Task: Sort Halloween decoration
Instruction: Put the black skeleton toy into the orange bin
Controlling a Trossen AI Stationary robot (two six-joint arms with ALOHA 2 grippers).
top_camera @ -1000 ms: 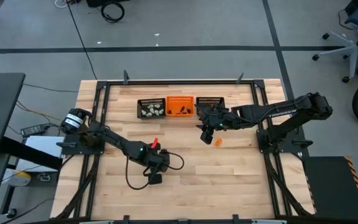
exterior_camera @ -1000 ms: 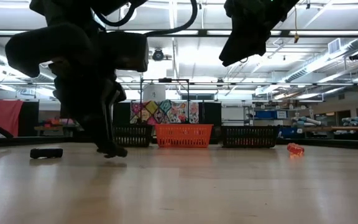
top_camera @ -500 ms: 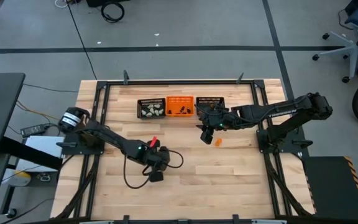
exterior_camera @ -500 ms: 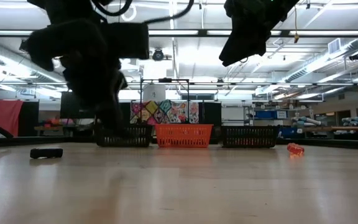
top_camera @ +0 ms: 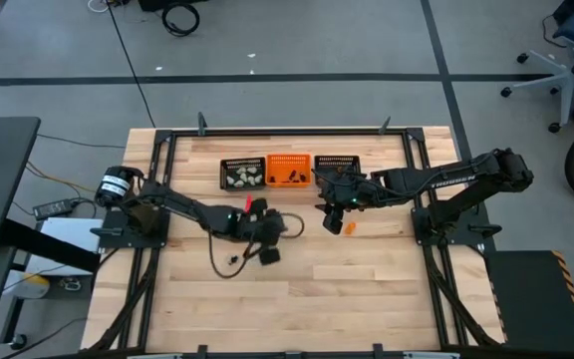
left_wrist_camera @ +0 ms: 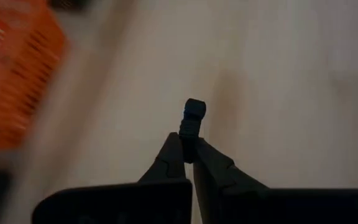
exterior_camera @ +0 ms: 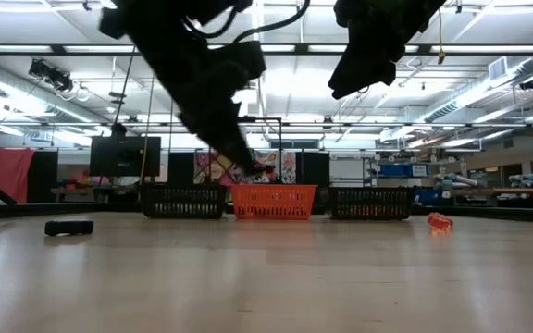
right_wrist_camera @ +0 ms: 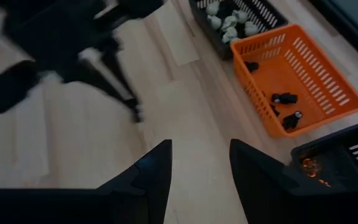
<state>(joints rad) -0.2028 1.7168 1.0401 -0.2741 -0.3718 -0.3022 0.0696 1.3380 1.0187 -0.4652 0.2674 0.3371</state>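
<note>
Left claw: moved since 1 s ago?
Yes. In the high view the left claw, shut on a black trinket, has swung toward the orange basket.

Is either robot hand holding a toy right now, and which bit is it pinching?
The left gripper pinches a small black trinket by its lower end. The right gripper is open and holds nothing.

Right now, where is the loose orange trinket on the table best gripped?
Probably across the middle of the orange trinket, coming from straight above: it lies low on the bare table, apart from the black basket. The open right hand hovers close beside it.
</note>
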